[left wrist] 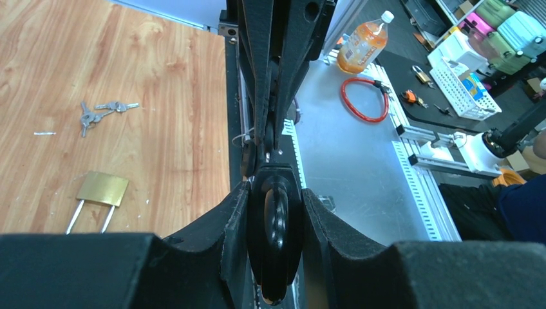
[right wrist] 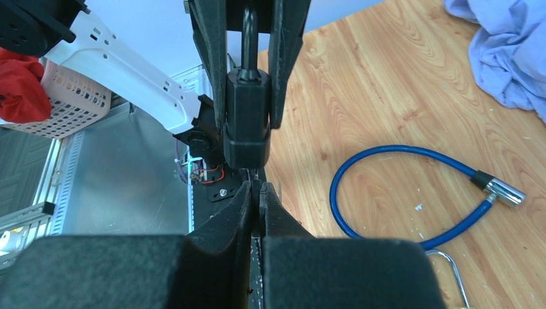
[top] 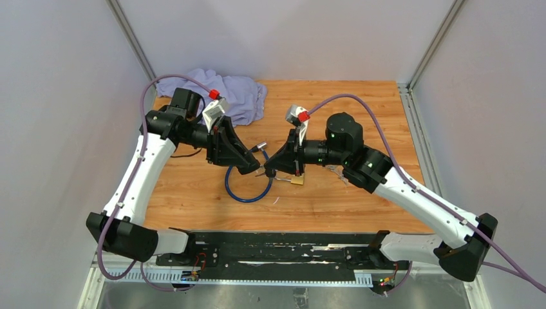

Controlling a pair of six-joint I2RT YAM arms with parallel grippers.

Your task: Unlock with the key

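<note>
We hold the black lock body (left wrist: 275, 238) between our left jaws, gripped by its flanks. It looks rigid, smooth and probably slippery, so it wants a firm squeeze. Our right jaws are pinched shut just in front of it; we cannot tell if they hold the key. A separate blue cable (right wrist: 399, 150) lock lies looped on the table beneath. A brass padlock (left wrist: 103, 188) and spare keys (left wrist: 96, 112) lie aside, blocking nothing.

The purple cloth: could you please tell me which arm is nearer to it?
Left. The left arm passes just beside the cloth; the right arm is well to its right.
</note>
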